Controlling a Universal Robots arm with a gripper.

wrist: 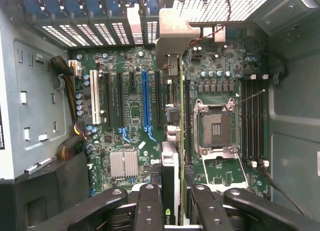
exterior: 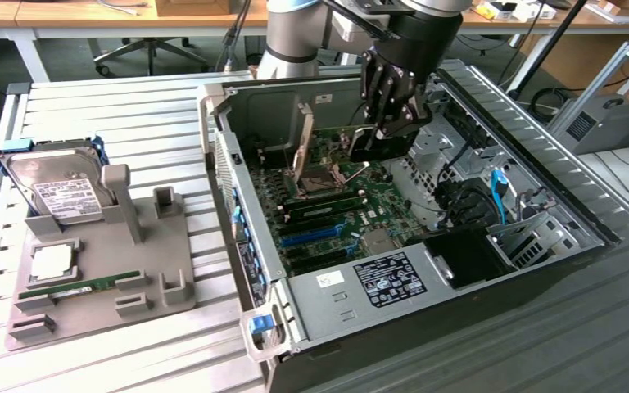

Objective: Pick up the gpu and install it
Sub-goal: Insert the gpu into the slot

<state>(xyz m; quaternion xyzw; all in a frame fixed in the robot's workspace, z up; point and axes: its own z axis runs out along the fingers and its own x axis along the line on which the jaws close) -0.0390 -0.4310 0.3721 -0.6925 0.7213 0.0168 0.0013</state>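
My gripper point(exterior: 386, 123) hangs inside the open computer case point(exterior: 402, 278), shut on the gpu point(exterior: 376, 146), a dark card held on edge above the motherboard point(exterior: 337, 205). In the wrist view the gpu point(wrist: 171, 181) runs edge-on out from between the black fingers point(wrist: 150, 206), and its pale silver bracket point(wrist: 172, 38) points toward the case's rear slot openings. The card hovers between the long blue slot point(wrist: 146, 101) and the open CPU socket point(wrist: 216, 126), apart from the board.
A grey fixture tray point(exterior: 167, 295) at the exterior view's left carries a hard drive point(exterior: 63, 192), a CPU chip point(exterior: 50, 262) and a green memory stick point(exterior: 79, 286). Cables and a drive cage point(exterior: 478, 205) crowd the case's right side. Case walls surround the gripper.
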